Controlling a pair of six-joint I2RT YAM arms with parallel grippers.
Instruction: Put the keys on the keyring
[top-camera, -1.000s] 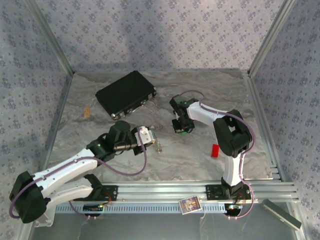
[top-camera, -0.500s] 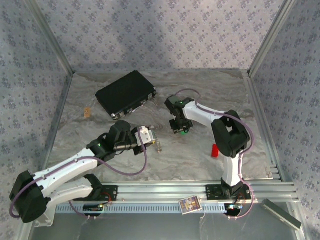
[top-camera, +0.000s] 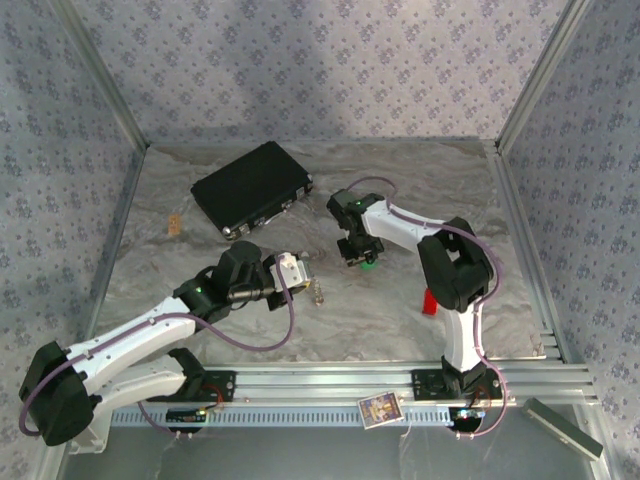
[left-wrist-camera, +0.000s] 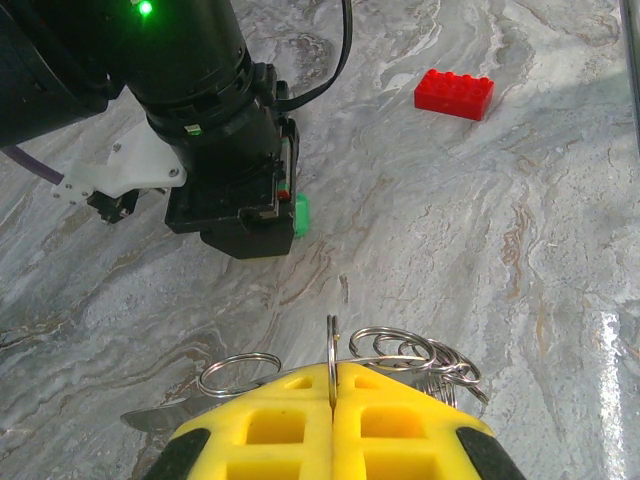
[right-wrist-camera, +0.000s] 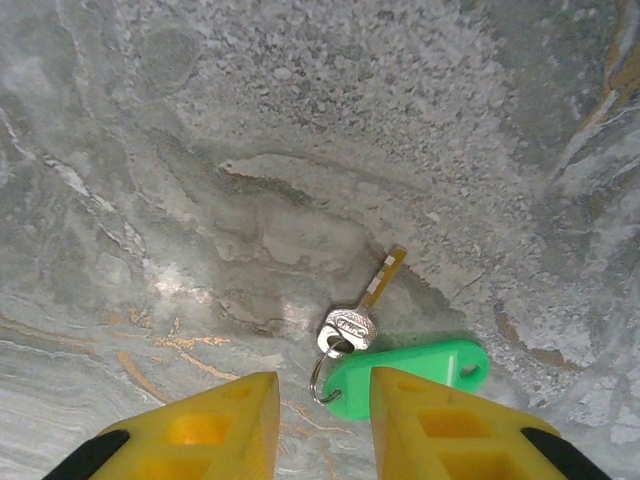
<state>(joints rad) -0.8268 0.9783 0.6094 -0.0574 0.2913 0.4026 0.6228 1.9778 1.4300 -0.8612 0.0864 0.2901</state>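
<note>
Shiny metal keyring (left-wrist-camera: 408, 352), metal key (right-wrist-camera: 352, 324), plastic tag (right-wrist-camera: 415, 376)

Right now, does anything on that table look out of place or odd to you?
Nothing is spilled or broken. The one oddity is a red toy brick lying alone on the right side of the marbled table, unrelated to any keys. The green-tagged key lies flat below the open right claw.
</note>
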